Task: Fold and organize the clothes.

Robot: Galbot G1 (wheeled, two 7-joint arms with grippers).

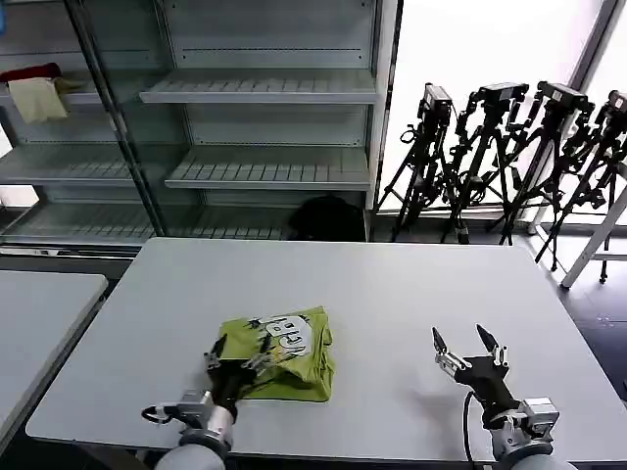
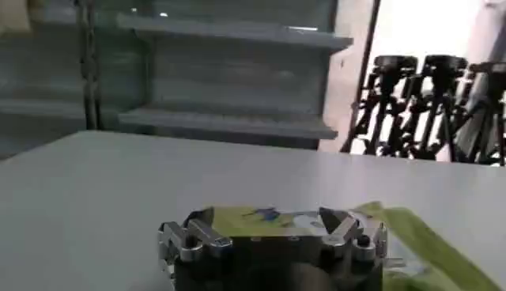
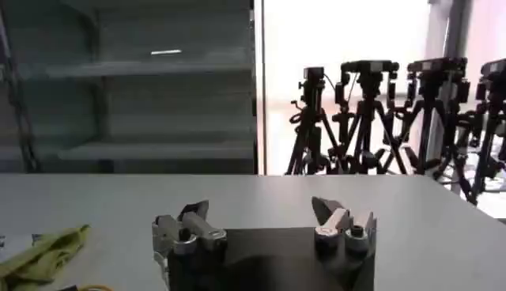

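The clothes are one lime-green T-shirt (image 1: pixel 284 357), lying in a loose folded bundle on the white table (image 1: pixel 392 284) with its white-and-black print facing up. My left gripper (image 1: pixel 240 354) is open at the shirt's near left edge, one finger on each side of the cloth edge. In the left wrist view, the green fabric (image 2: pixel 419 247) lies just beyond the spread left gripper (image 2: pixel 266 224). My right gripper (image 1: pixel 460 345) hovers open over bare table to the right of the shirt, holding nothing. The right wrist view shows the right gripper (image 3: pixel 261 215) spread wide and a shirt corner (image 3: pixel 43 251) off to one side.
Grey shelving (image 1: pixel 265 93) stands behind the table, with cream and red cloths (image 1: pixel 37 90) on a far-left shelf. A black bundle (image 1: pixel 328 217) lies on the floor behind the table. Camera tripods (image 1: pixel 509 157) crowd the back right. A second table (image 1: pixel 39 313) stands to the left.
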